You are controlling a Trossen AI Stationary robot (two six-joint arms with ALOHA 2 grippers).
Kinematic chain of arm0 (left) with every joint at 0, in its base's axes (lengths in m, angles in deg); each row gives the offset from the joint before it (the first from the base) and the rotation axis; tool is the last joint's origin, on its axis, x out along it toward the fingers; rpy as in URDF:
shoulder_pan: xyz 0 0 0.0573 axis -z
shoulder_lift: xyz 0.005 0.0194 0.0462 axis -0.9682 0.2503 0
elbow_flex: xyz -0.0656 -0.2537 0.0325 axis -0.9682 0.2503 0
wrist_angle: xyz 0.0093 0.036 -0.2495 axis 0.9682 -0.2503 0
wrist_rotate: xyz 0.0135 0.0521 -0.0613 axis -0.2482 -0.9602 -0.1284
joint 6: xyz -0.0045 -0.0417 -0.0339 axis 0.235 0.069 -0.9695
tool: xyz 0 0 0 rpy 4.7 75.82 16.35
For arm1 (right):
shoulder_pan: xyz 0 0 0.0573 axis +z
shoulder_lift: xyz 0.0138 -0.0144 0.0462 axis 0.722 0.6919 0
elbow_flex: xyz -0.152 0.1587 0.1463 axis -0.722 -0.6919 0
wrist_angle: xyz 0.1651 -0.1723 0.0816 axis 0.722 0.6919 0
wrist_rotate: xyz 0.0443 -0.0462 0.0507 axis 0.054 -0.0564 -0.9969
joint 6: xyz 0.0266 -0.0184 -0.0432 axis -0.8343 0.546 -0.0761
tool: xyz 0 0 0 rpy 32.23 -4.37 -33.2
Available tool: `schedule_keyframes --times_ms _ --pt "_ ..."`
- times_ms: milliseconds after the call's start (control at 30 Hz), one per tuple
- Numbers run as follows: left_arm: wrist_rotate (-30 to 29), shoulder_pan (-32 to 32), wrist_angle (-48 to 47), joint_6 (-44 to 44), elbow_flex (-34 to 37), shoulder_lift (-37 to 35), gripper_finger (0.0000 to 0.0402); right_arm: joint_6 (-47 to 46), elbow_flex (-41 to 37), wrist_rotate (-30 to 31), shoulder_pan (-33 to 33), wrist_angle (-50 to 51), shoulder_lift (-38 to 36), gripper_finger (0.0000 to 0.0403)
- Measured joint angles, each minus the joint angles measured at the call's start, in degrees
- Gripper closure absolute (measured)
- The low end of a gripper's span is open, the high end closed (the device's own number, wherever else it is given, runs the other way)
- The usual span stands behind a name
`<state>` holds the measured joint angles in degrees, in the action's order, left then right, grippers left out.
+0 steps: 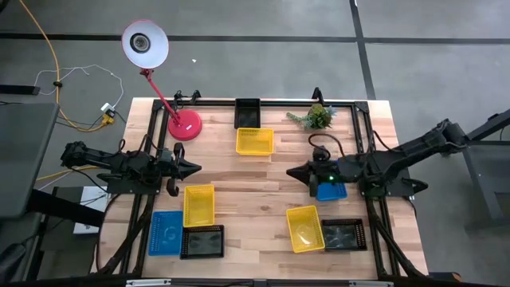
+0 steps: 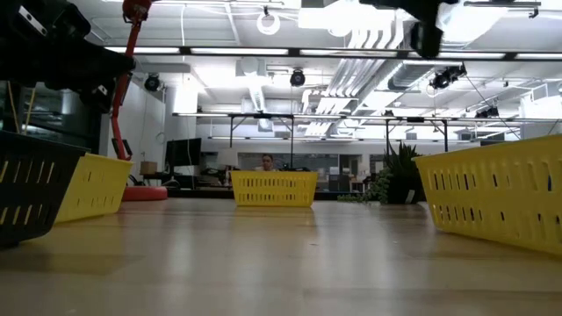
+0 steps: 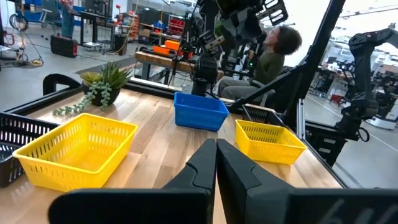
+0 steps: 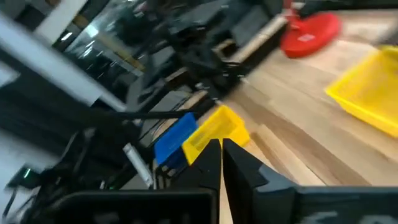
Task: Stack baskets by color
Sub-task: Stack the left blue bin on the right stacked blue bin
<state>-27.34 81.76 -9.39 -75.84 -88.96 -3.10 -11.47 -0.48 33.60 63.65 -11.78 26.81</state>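
Wooden desk (image 1: 255, 199) seen from above w/ baskets spread out. Yellow basket (image 1: 255, 141) is placed at the far middle, just in front of a black basket (image 1: 248, 112) at the far edge. On the left side, a 2nd yellow basket (image 1: 198, 205) is set beside a blue basket (image 1: 166, 233) and a black basket (image 1: 202, 241) near the front edge; these three are touching or nearly so. On the right side, a 3rd yellow basket (image 1: 304, 227) is tilted beside a black basket (image 1: 344, 235). Another blue basket (image 1: 331, 190) is partly hidden under the right arm.

Left gripper (image 1: 191, 168) is held over the desk's left side, above the 2nd yellow basket's far end; its jaws are pressed together, nothing held, as shown in the left wrist view (image 3: 216, 163). Right gripper (image 1: 293, 173) is held mid-desk, pointed toward the left arm; its jaws are closed tip to tip w/ nothing between them, per the right wrist view (image 4: 221, 163).

Red-based lamp (image 1: 182, 123) is stood at the far left corner, head hung off the desk. Small green plant (image 1: 316, 117) is set at the far right. A person (image 3: 270, 53) is seen seated beyond the desk in the left wrist view.

Low view: yellow basket (image 2: 273, 188) mid-distance, another (image 2: 496, 197) close at right, a black one (image 2: 31, 193) close at left.
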Motion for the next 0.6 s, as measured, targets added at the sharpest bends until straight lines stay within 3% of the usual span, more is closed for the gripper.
schedule_keyframes --times_ms 133,367,600 --pt "0.0 0.0 1.9 -0.6 0.0 0.0 0.0401 7.2 0.0 -6.3 -2.5 -3.2 0.0 0.0401" --pt "-1.1 0.0 19.7 -12.0 0.0 -0.1 0.0401 11.7 0.0 -6.0 -5.8 -6.7 0.0 0.0402" --pt "-3.1 0.0 32.6 -11.4 -0.8 1.3 0.0401 14.2 0.0 -4.8 -9.7 -9.8 0.0 0.0402"
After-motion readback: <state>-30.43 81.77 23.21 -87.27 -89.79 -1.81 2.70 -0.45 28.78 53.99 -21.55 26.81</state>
